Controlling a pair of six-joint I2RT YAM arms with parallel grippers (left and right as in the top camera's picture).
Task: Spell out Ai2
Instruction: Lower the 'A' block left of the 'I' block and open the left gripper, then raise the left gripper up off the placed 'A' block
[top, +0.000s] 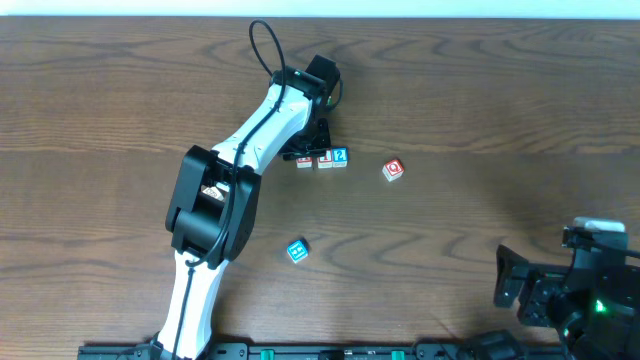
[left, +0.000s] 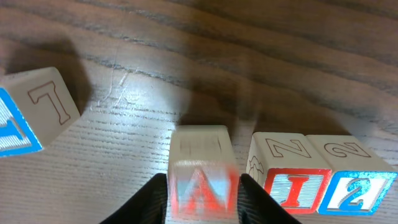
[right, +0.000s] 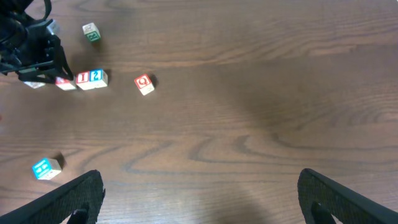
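Wooden table (top: 480, 100): A cube (left: 202, 155), I cube (left: 297, 190), 2 cube (left: 357, 193) in line; left hand (left: 203, 200) flanks A, grip unclear; right hand (right: 199, 199) released.

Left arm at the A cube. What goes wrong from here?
1. Left jaws flank the small white red-framed A cube, one finger in the narrow gap beside the white red-framed I cube; opening wider may shove it and the blue-framed 2 cube.
2. The A cube looks blurred, so it may drag askew on withdrawal.
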